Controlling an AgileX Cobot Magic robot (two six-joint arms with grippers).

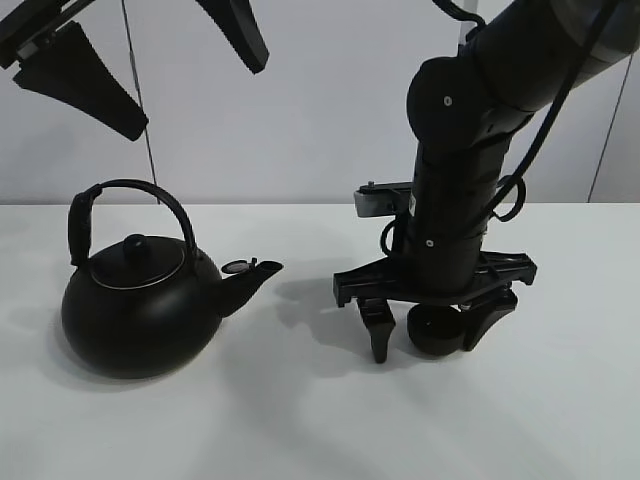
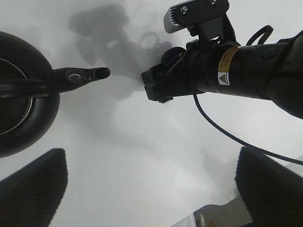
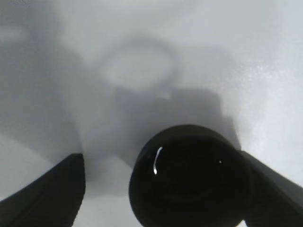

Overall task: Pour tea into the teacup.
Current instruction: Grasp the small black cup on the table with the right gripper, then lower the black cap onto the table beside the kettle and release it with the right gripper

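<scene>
The teacup (image 1: pixel 435 328) is sitting on the white bench (image 1: pixel 300 420), on the right side of the exterior view and well apart from the kettle (image 1: pixel 140 310). The R arm (image 1: pixel 455 200) is reaching straight down over it. The right fingers (image 1: pixel 380 338) are standing on both sides of the cup, w/ tips down near the bench.

In the right wrist view the teacup (image 3: pixel 189 182) is lying between them but not centred. One finger (image 3: pixel 277 189) is touching or almost touching the cup wall, and I cannot tell which. The other finger (image 3: pixel 47 194) is leaving a clear strip of bench between itself and the cup. So the right fingers are standing apart around the cup, not clamping it. The cup is standing upright, mouth up. Its inside is looking dark w/ a small highlight, and I cannot tell if liquid is in it.

The kettle is standing upright on the left part of the bench, w/ lid (image 1: pixel 135 250) on, arched handle (image 1: pixel 80 228) up and spout (image 1: pixel 255 272) pointing toward the cup.

The left fingers (image 1: pixel 85 85) are hanging high above the kettle, at the top of the exterior view, spread wide and holding nothing. In the left wrist view the left fingers (image 2: pixel 33 189) are looking down on the kettle (image 2: pixel 19 104), its spout (image 2: pixel 83 74) and the R arm (image 2: pixel 236 66) beyond.
</scene>
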